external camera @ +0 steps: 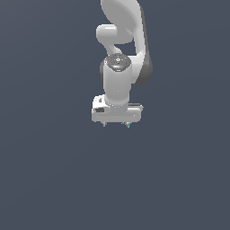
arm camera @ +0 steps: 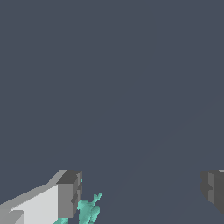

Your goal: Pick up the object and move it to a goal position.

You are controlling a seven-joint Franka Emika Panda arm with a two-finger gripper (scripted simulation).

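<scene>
The object [arm camera: 89, 210] is a tiny teal-green irregular thing with short prongs, lying on the dark grey floor. In the wrist view it sits just inside one finger [arm camera: 68, 195], close against that finger's inner face. The other finger [arm camera: 213, 189] stands far off across a wide gap. My gripper [arm camera: 141, 192] is open, and most of the space between the fingers holds nothing. In the exterior view the white gripper [external camera: 115, 124] hangs low over the floor. Only a teal speck of the object [external camera: 128, 126] shows at the fingertip on the exterior view's right.
The white arm [external camera: 117, 76] rises behind the gripper toward the top of the exterior view. Plain dark grey floor [external camera: 54, 179] surrounds it on all sides. No goal marker shows in either view.
</scene>
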